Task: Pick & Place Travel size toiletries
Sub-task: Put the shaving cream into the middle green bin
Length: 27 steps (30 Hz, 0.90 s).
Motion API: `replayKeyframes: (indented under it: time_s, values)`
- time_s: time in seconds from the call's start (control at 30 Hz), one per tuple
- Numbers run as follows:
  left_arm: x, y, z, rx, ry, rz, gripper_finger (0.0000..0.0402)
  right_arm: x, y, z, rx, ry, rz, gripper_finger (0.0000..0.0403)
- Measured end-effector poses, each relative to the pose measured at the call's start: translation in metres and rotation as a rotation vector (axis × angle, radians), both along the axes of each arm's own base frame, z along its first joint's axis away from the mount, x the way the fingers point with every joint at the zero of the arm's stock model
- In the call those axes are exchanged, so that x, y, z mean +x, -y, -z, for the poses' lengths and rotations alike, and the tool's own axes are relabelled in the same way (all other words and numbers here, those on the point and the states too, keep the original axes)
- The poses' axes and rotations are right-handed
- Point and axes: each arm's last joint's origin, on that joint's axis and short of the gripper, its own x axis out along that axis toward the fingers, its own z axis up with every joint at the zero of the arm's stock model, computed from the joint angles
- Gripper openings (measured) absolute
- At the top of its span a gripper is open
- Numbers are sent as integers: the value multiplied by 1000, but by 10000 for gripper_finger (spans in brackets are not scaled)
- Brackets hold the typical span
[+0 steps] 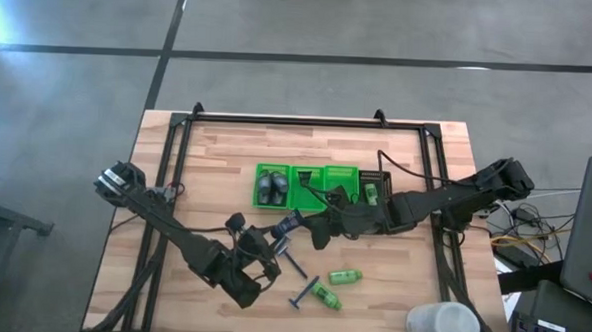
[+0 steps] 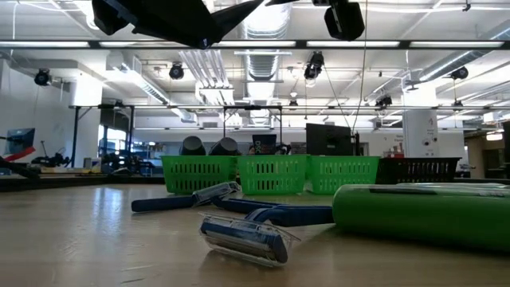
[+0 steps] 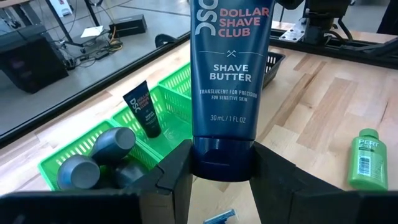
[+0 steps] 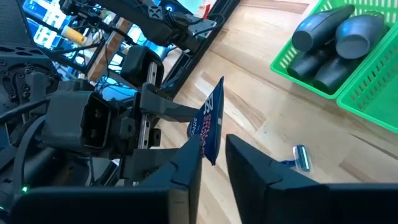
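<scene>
A dark blue shave-butter tube [image 3: 230, 62] is lifted over the table [image 1: 216, 163], held by my left gripper [image 3: 222, 167], which is shut on it. My right gripper [image 4: 214, 149] is almost shut, one finger on each side of the tube's flat crimped end [image 4: 210, 121]. In the high view the tube [image 1: 286, 224] lies between the left gripper [image 1: 269, 243] and the right gripper [image 1: 318, 231]. Two razors [image 1: 297, 264] [image 1: 304, 295] and two green mini bottles [image 1: 344, 277] [image 1: 327, 299] lie on the table. Grey oval bottles [image 3: 99, 155] and a dark tube [image 3: 143, 112] sit in the green tray [image 1: 305, 186]. My left gripper pinches the tube's dark cap end [image 3: 222, 149] between its two fingers [image 3: 177, 171]. The tube is lifted clear and runs straight out beyond the fingertips toward the right gripper. Whether my right gripper touches the crimped end [image 4: 211, 140], I cannot tell.
A small black slotted bin [image 1: 377, 183] stands right of the tray, with a green bottle [image 1: 371, 194] at its edge. A pale round container [image 1: 439, 324] is at the near right corner. A black frame [image 1: 278, 122] runs around the table. Bare wood lies at the left and far side.
</scene>
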Motion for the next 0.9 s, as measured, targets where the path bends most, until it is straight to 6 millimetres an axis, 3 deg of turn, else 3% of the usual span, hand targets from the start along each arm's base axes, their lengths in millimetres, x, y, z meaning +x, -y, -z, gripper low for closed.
replayKeyframes:
  time_s: [0.77, 0.9]
  values:
    - [2, -1, -1, 17, -10, 5, 132, 2, 4, -1, -9, 2, -56, 9]
    - [2, -1, -1, -5, -16, 17, 152, 2, 5, -1, -27, 1, -61, 9]
